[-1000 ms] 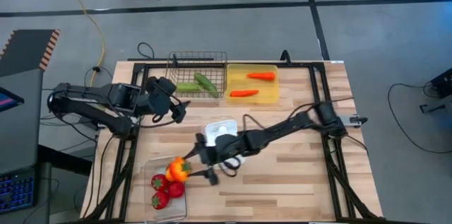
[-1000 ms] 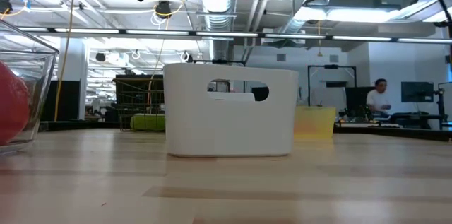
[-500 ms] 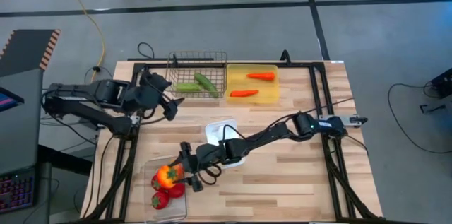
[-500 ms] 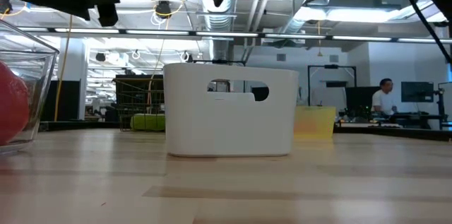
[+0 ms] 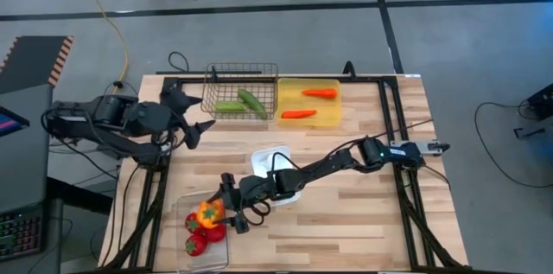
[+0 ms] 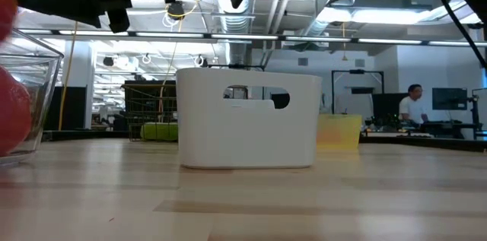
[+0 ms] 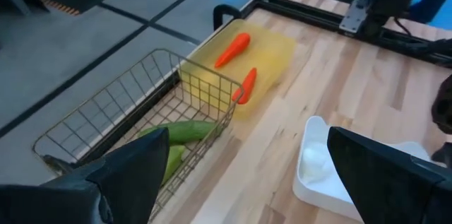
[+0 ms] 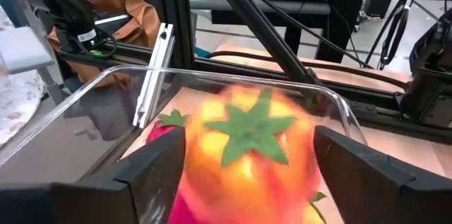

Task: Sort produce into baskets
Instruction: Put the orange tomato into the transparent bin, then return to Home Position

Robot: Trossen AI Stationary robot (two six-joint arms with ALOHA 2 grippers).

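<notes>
My right gripper point(image 5: 226, 211) is open over the clear plastic tub point(image 5: 183, 200) at the table's near left. An orange-red pepper point(image 8: 251, 146) with a green stem shows blurred just ahead of its fingers, apart from them, above the red fruits point(image 5: 197, 241) in the tub. It also shows in the high view point(image 5: 207, 214). My left gripper point(image 5: 192, 111) is open and empty, left of the dark wire basket point(image 5: 226, 70), which holds two green cucumbers point(image 5: 242, 101). Two carrots point(image 5: 309, 103) lie in the yellow tray point(image 5: 285, 92).
The white tray point(image 5: 259, 153) with garlic point(image 7: 314, 160) stands mid-table under my right arm; in the low view it stands as a white box point(image 6: 247, 119). Black frame rails run along the table's left and right sides. Bare wood lies on the near right.
My right gripper has gone toward the table's near left and down over the clear tub. The pepper has left its fingers and drops into the tub. My left gripper has drawn back toward the table's left edge, away from the wire basket.
</notes>
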